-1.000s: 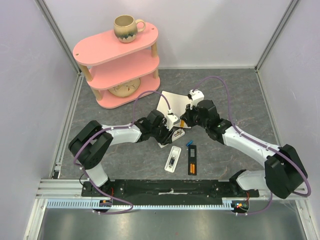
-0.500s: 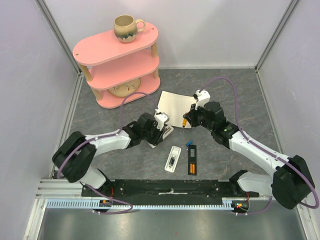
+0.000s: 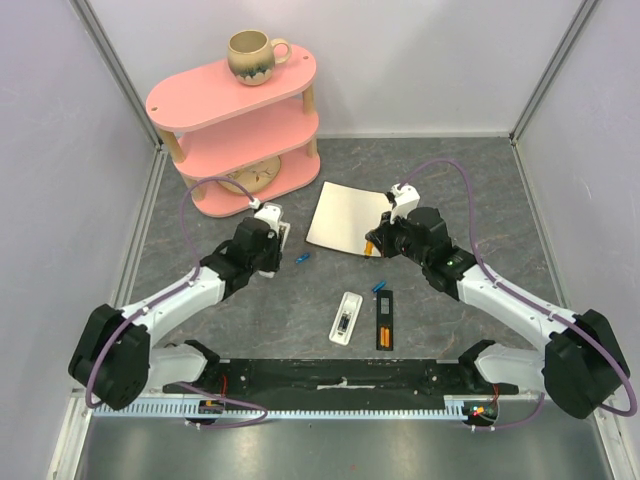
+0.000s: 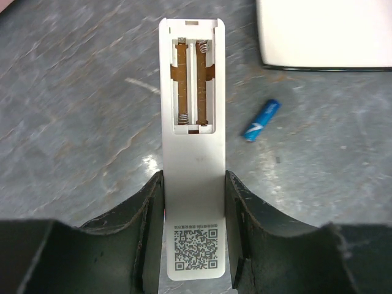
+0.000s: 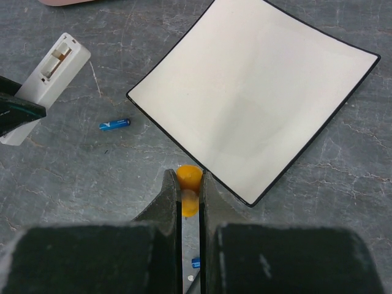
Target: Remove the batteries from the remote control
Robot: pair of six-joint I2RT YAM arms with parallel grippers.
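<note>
Blue battery (image 4: 261,120) lies by left jaws' clamped remote (image 4: 195,177); right jaws pinch probable screwdriver (image 5: 188,177).

White remote (image 4: 193,184) with a black QR code (image 4: 196,248), blue battery (image 4: 261,120), pink shelf (image 3: 195,97), grey mottled table (image 4: 73,122)

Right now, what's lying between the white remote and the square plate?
A small blue battery lies on the table between the white remote and the plate, touching neither. The left wrist view shows it best, the right wrist view too.
</note>
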